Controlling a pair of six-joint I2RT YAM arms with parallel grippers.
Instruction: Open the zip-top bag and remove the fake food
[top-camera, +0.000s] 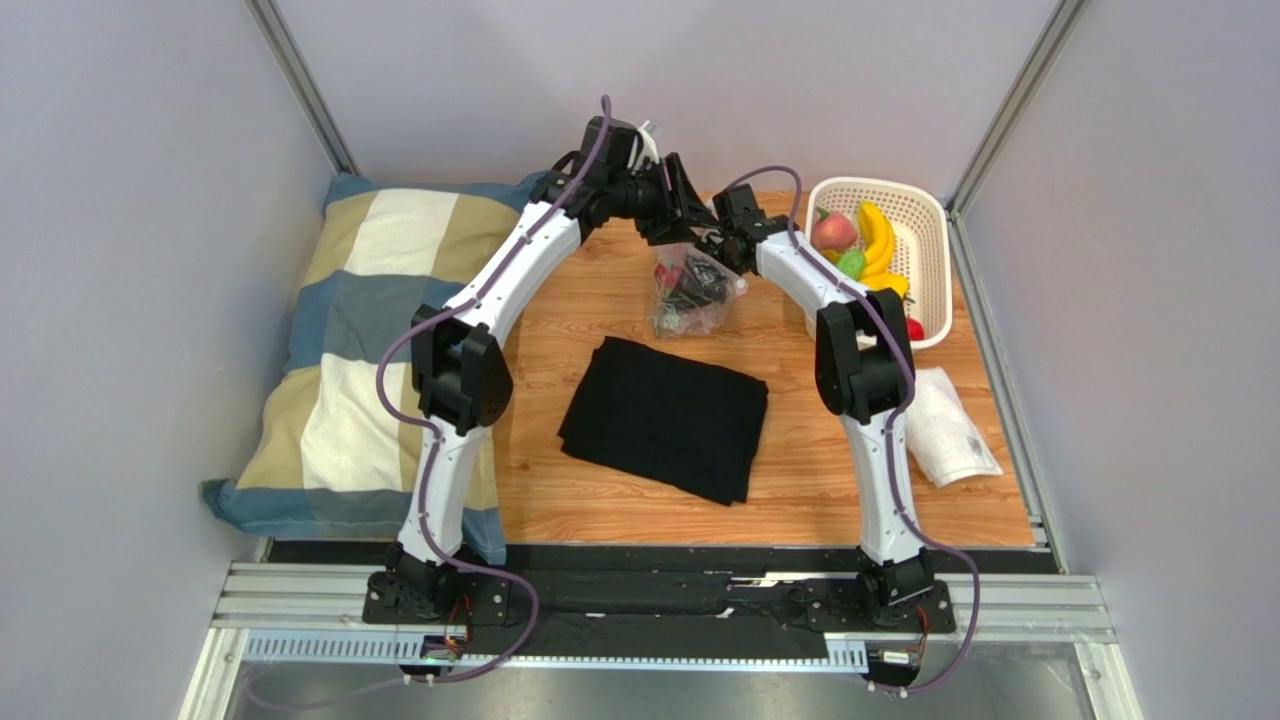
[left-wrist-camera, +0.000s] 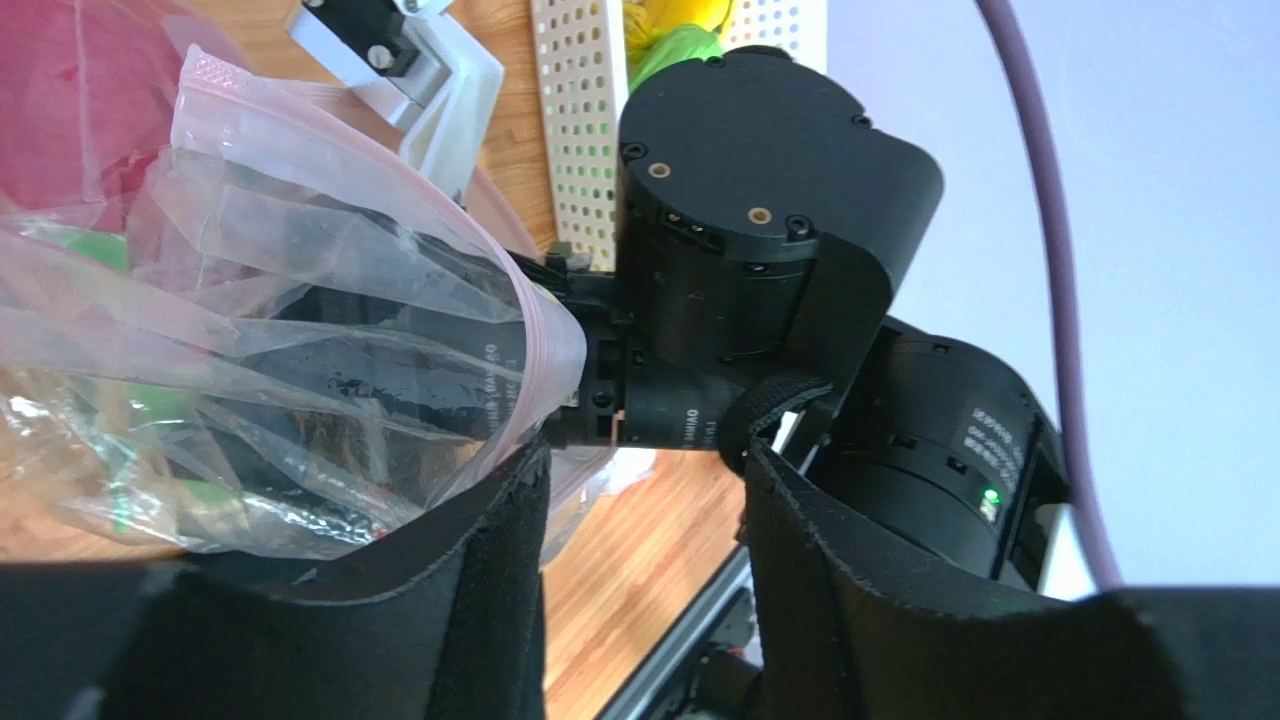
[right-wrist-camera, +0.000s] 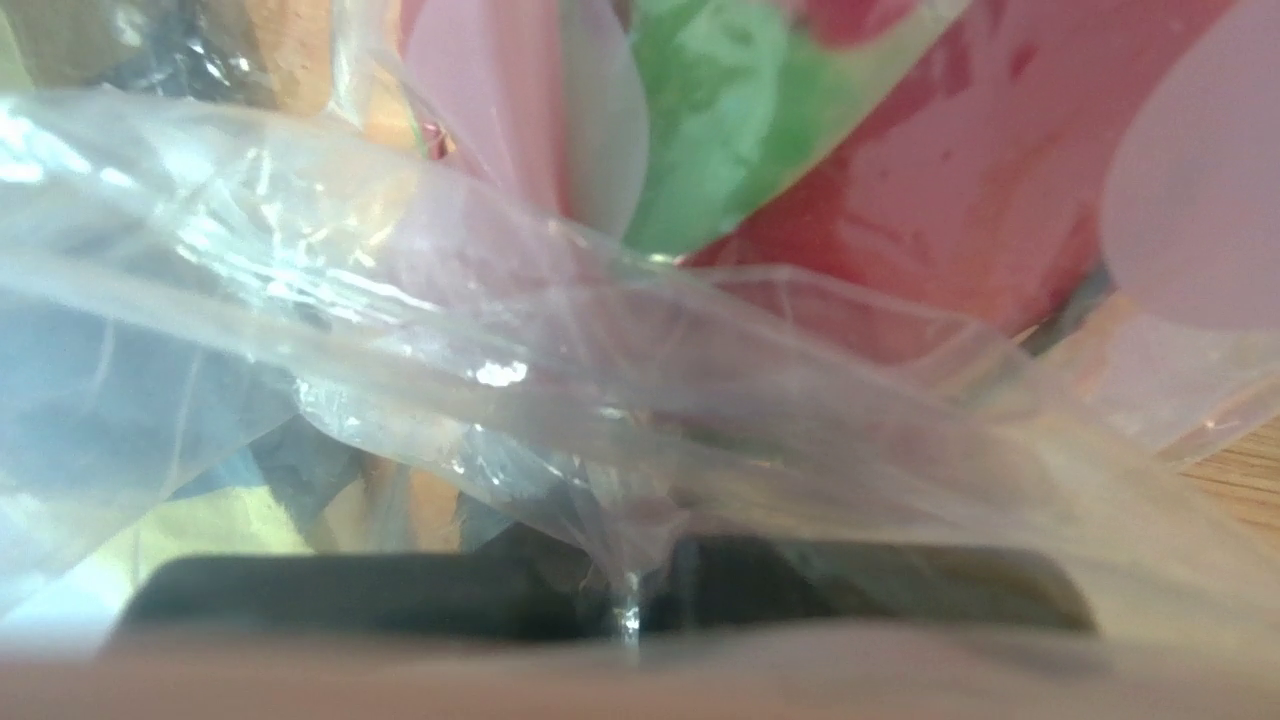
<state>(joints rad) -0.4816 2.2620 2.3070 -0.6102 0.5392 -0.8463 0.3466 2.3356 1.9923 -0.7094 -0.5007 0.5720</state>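
The clear zip-top bag (top-camera: 693, 291) hangs over the wood table at the back centre, with red and green fake food (top-camera: 687, 281) inside. My right gripper (top-camera: 721, 228) is shut on a fold of the bag's film (right-wrist-camera: 631, 578). Red fake food (right-wrist-camera: 917, 165) and a green piece (right-wrist-camera: 721, 105) show through the plastic. My left gripper (top-camera: 679, 192) stands open beside it. Its fingers (left-wrist-camera: 451, 600) are apart, with bare wood showing between them. The bag's pinkish zip strip (left-wrist-camera: 544, 353) rests against the left finger's tip.
A white perforated basket (top-camera: 929, 225) at the back right holds an apple (top-camera: 834, 230), bananas (top-camera: 878, 237) and a green piece (top-camera: 851, 263). A folded black cloth (top-camera: 664, 417) lies mid-table. A checked pillow (top-camera: 361, 330) is on the left, a white packet (top-camera: 947, 428) on the right.
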